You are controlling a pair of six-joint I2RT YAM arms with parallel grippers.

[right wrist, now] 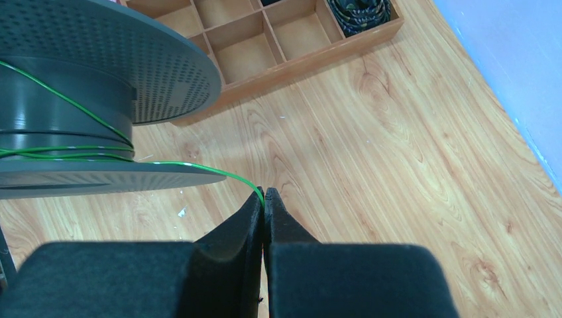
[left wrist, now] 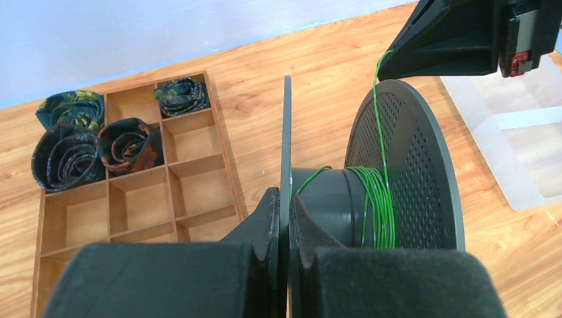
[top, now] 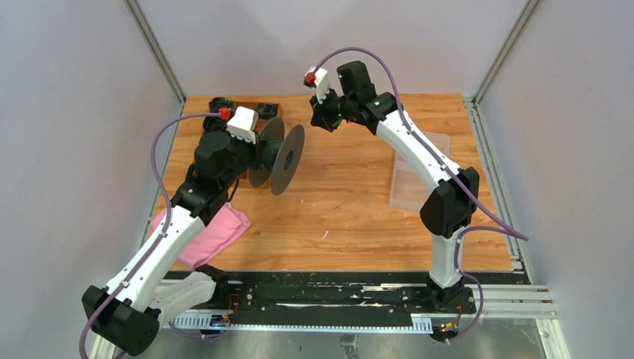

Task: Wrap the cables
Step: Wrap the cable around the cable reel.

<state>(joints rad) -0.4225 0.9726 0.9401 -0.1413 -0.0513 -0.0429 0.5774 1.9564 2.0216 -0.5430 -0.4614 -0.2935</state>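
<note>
I record a wooden table [top: 351,217]. At eleven o'clock on it sits a compartmented wooden tray [left wrist: 138,201] with four rolled, dark patterned fabrics [left wrist: 66,156] gathered at one end. A pink cloth [top: 213,235] lies at eight o'clock; a clear plastic tray [top: 415,183] at three o'clock.

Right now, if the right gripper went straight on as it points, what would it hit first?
Probably the bare wooden table, short of the compartment tray; the right gripper would pass beside the spool. Depth is unclear.
</note>
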